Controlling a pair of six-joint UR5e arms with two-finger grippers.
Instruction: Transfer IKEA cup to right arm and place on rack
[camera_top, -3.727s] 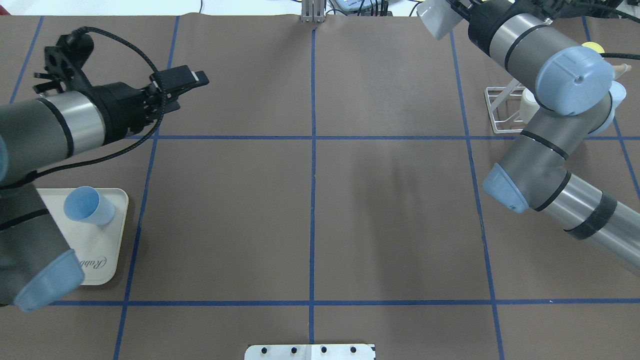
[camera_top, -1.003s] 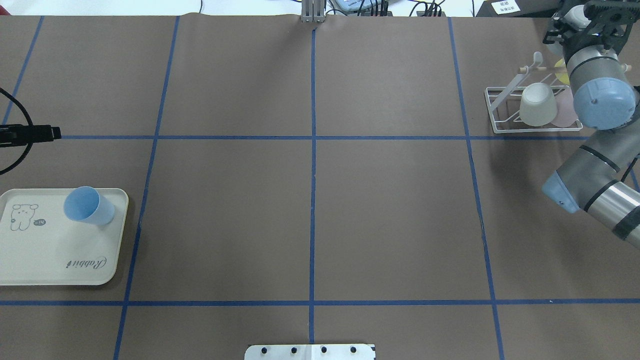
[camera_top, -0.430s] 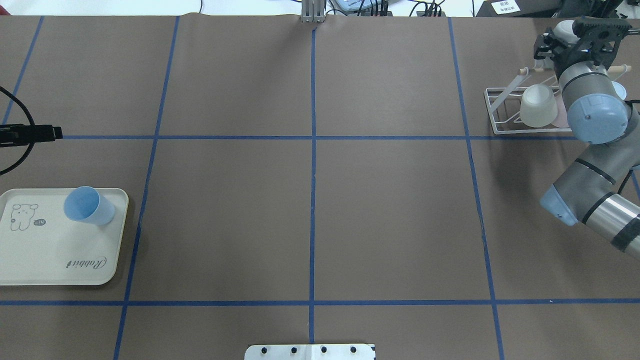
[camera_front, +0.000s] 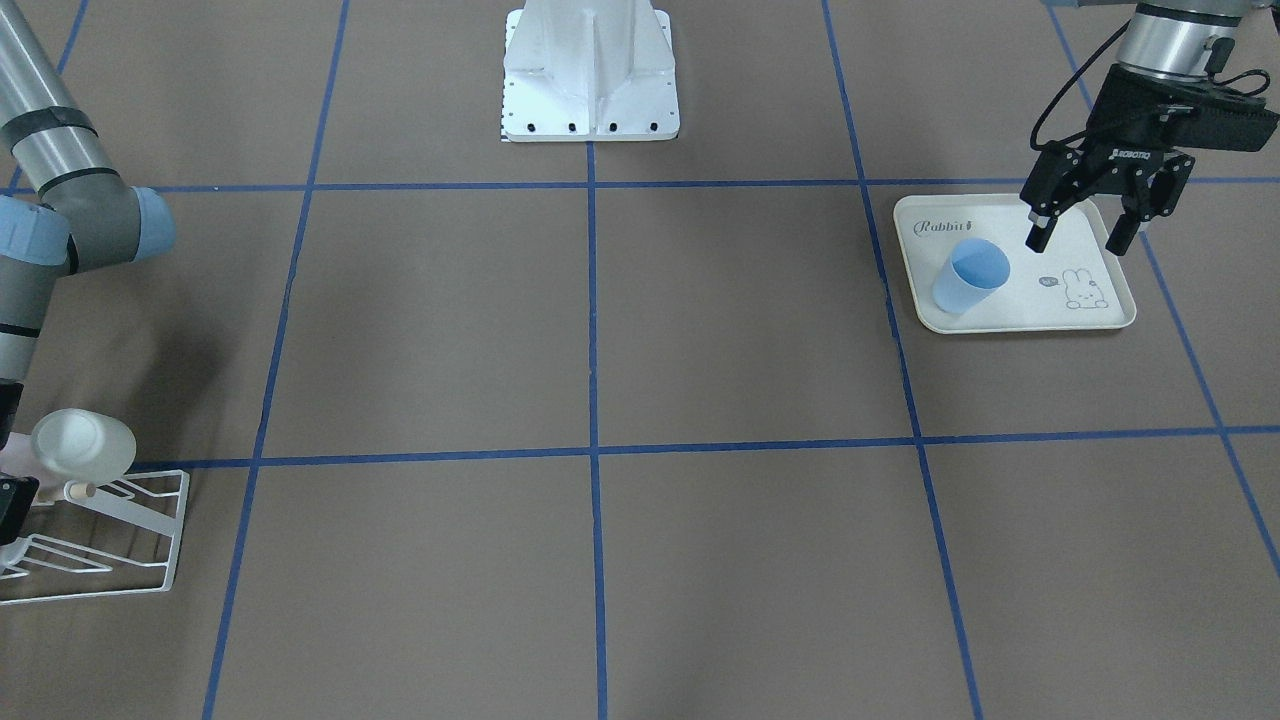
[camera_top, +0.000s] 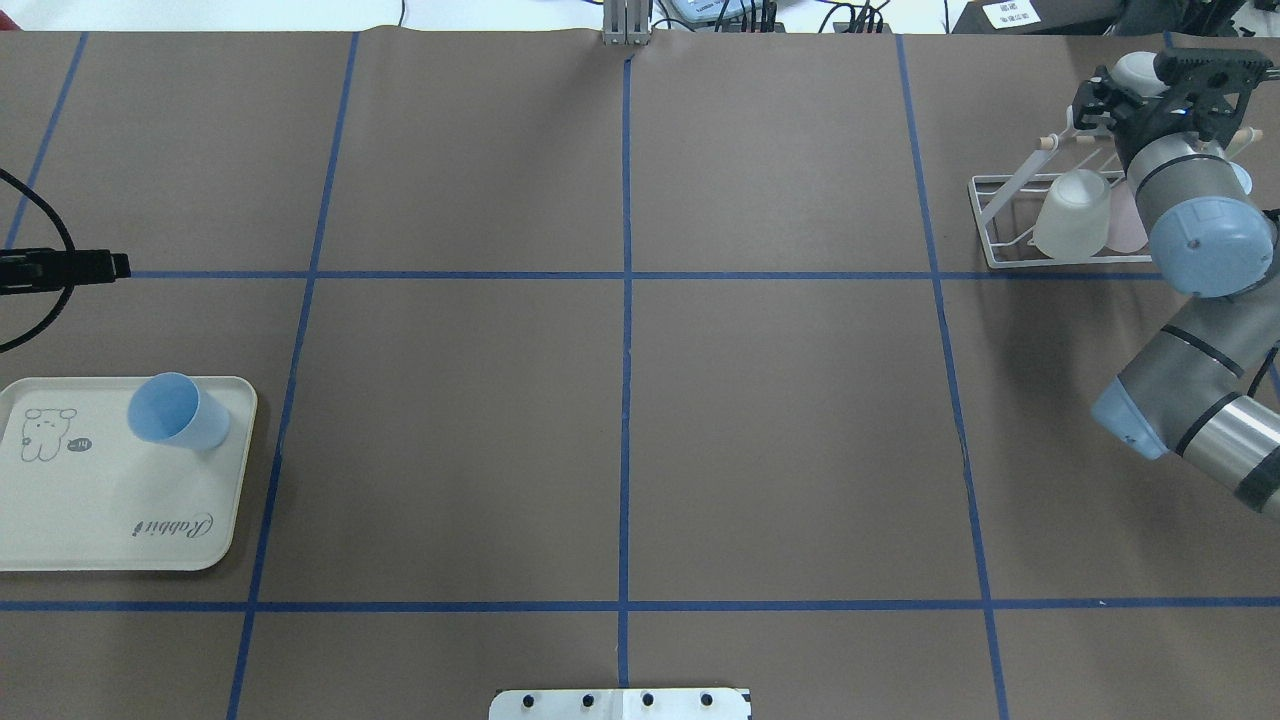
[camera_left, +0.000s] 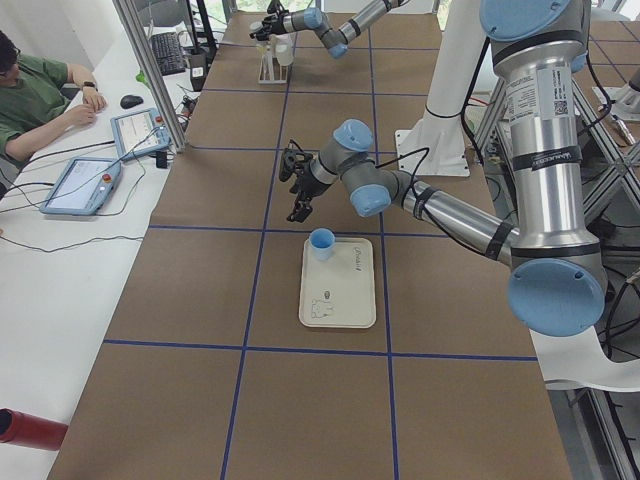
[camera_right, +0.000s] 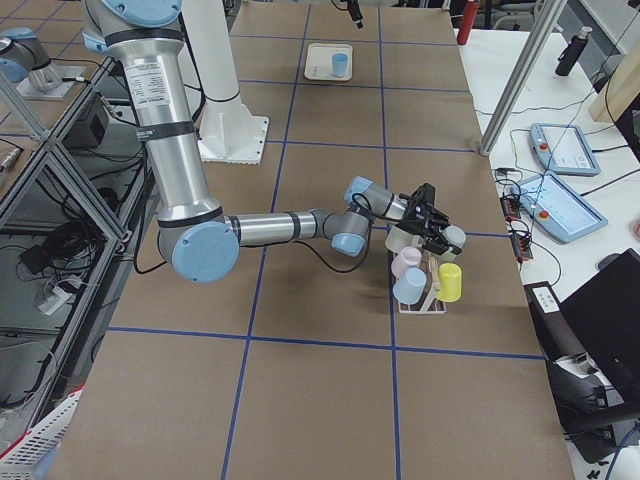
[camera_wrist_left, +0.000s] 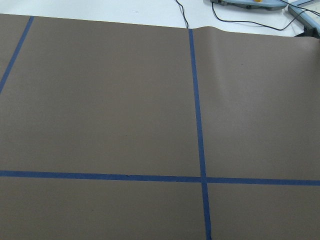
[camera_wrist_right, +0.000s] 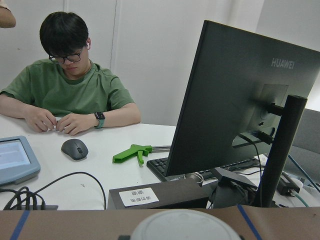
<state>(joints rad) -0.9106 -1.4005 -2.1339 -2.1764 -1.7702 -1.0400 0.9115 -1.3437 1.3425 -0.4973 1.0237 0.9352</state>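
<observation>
The light-blue IKEA cup (camera_top: 178, 410) stands upright on the cream rabbit tray (camera_top: 110, 500); it also shows in the front view (camera_front: 968, 278). My left gripper (camera_front: 1080, 238) is open and empty. It hovers above the table beside the tray's far edge, apart from the cup. Only its tip (camera_top: 70, 268) shows in the overhead view. My right gripper (camera_top: 1118, 82) is shut on a white cup (camera_top: 1137, 68) and holds it over the far end of the white wire rack (camera_top: 1000, 215). Its fingers are mostly hidden by the wrist.
The rack holds another white cup (camera_top: 1075, 212), plus pink (camera_right: 408, 262), blue (camera_right: 410, 287) and yellow (camera_right: 450, 282) cups. The robot's white base (camera_front: 590, 70) stands at the table's near edge. An operator (camera_left: 40, 90) sits at the desk beyond the far edge.
My left arm has drawn back to the left, uncovering the tray. My right arm has carried the white cup from the back of the table to the rack, and has shifted slightly over it lately.
</observation>
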